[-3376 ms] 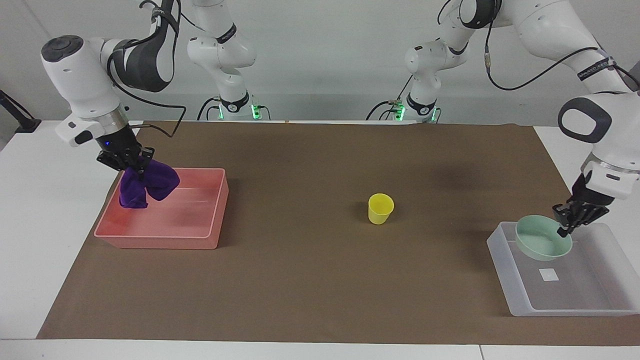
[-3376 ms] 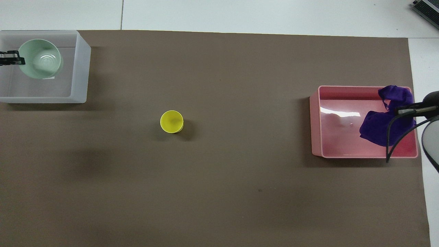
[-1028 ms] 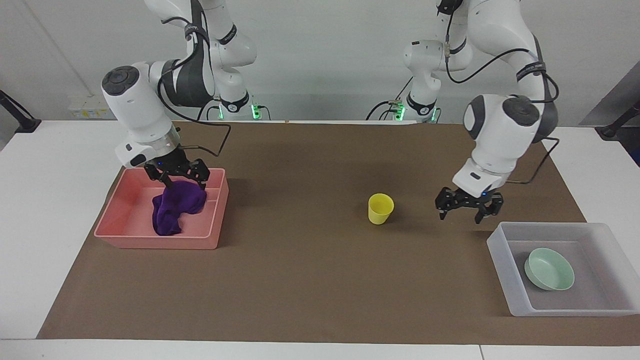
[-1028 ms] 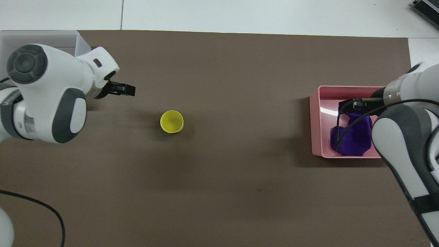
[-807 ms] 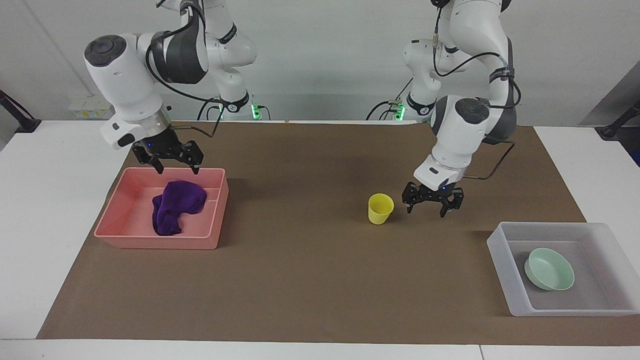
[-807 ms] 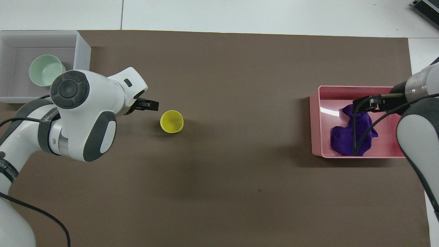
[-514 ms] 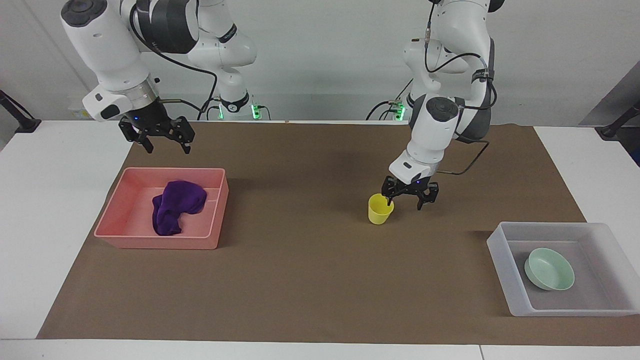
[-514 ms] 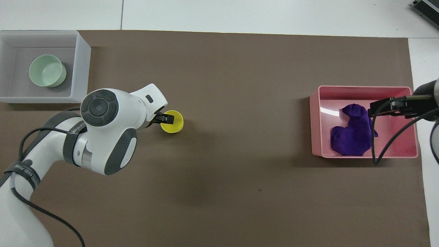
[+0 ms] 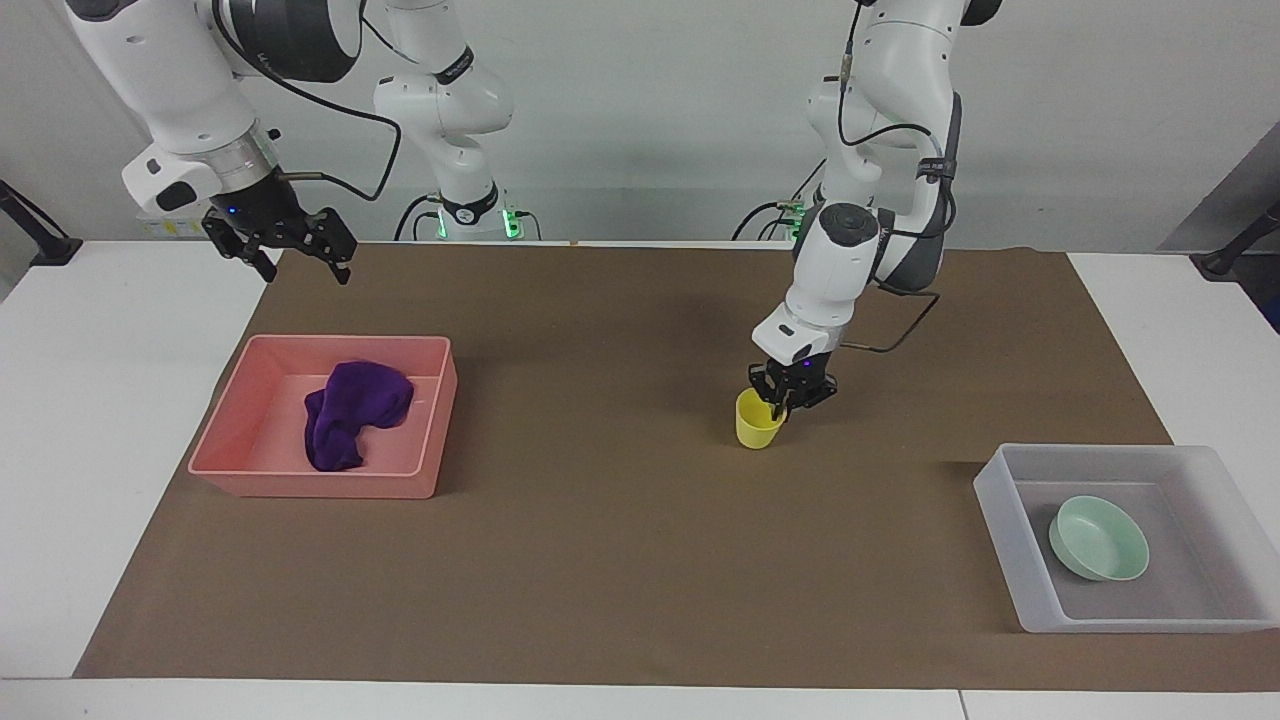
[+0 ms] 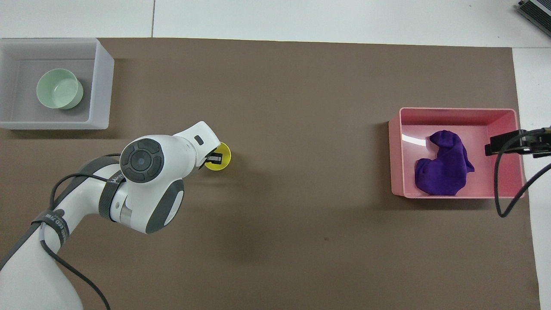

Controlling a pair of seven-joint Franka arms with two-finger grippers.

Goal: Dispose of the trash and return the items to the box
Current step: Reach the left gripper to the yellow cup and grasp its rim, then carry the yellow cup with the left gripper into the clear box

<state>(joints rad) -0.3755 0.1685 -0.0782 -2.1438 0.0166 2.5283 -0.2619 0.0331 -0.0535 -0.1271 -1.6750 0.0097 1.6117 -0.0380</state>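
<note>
Pinching the yellow cup's rim, the left gripper has just clamped shut mid-bench, so the lift toward the frosted box, where the green bowl already sits, can begin. The cup stands upright, mouth up, long axis vertical. The right gripper, released, hangs over the bench's edge near the pink bin.

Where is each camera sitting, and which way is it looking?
Facing view: high across the table, looking at the robots; both arms show, cut off at the top, the left pincer shut on the yellow cup, the right pincer open in the air, up by the pink bin.
Overhead view: high above the robots' end, looking steeply down; the left arm and the right pincer's tip show.
Both show the cup, the pink bin, the purple cloth, the frosted box and the mint-green bowl.
</note>
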